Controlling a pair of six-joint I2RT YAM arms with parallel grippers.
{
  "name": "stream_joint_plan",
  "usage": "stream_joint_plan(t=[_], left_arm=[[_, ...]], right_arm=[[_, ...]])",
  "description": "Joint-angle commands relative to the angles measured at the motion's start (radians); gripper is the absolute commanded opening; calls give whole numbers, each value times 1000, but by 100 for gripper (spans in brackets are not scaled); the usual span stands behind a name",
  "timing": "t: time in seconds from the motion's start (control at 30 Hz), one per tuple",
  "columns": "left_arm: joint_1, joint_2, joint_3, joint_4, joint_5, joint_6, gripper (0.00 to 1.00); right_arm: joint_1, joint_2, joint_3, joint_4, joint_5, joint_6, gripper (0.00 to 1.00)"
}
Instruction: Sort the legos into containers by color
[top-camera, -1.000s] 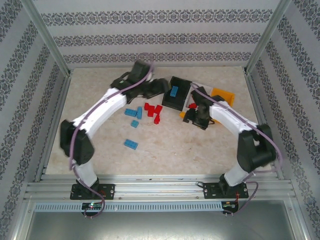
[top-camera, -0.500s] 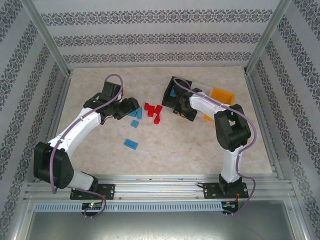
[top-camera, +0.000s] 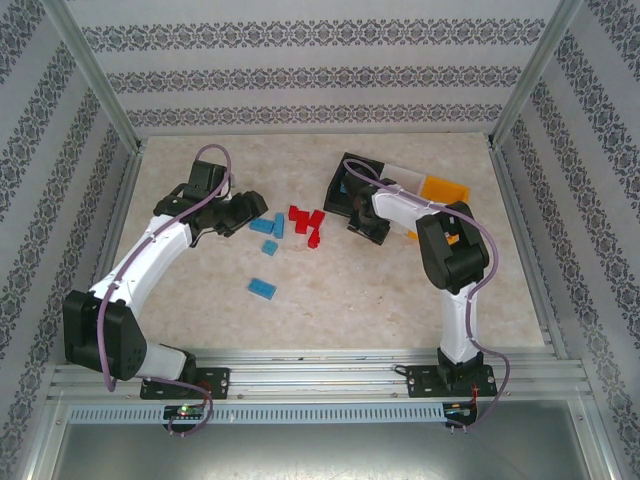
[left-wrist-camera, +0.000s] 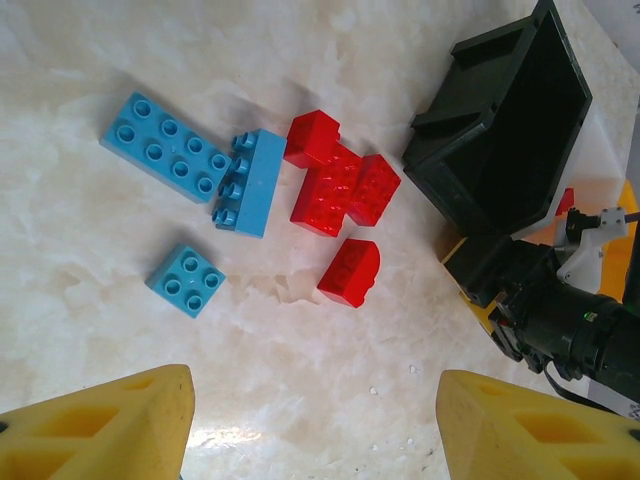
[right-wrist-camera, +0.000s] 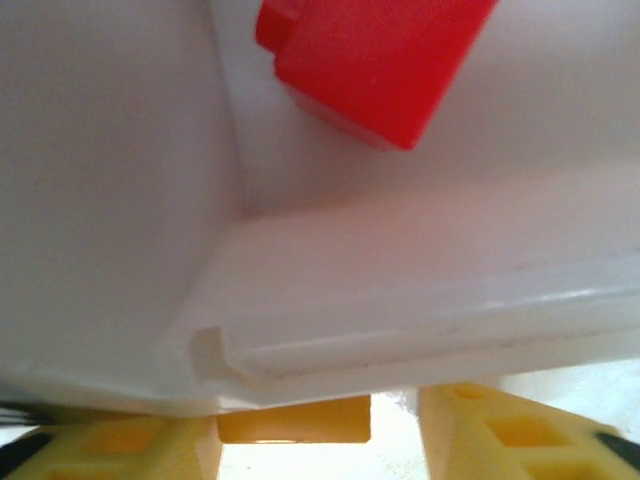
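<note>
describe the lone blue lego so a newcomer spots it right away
On the marbled table, find the red lego cluster in the middle. Toward the near edge from it lies one light blue lego, alone, well apart from the other blue legos beside the reds.

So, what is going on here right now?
Two robot arms are sorting bricks into bins by color. The left gripper hangs open above the table, holding nothing, over loose blue bricks and red bricks that lie near the black bin. The right gripper is at the rim of the white bin, which has a red brick in it. I cannot tell whether it grips anything.
</note>
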Motion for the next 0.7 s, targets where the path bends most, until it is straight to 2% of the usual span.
stream_joint_plan(t=[0.0, 0.23, 0.4, 0.53, 0.6, 0.67], left_arm=[[12, -14, -15, -22, 18, 19, 66], [11, -15, -27, 3, 18, -1, 66], [12, -7, -49, 38, 20, -24, 66], [11, 19, -53, 40, 31, -28, 66], [9, 29, -57, 45, 32, -26, 66], [8, 32, -64, 52, 28, -26, 66]], right_arm=[[-9, 14, -21, 30, -2, 8, 45], [15, -76, -96, 13, -67, -1, 42], [59, -208, -204, -7, -146, -6, 41], [49, -349, -291, -27, -177, -14, 41], [22, -396, -320, -6, -201, -49, 44], [-12, -368, -290, -27, -242, -100, 51]])
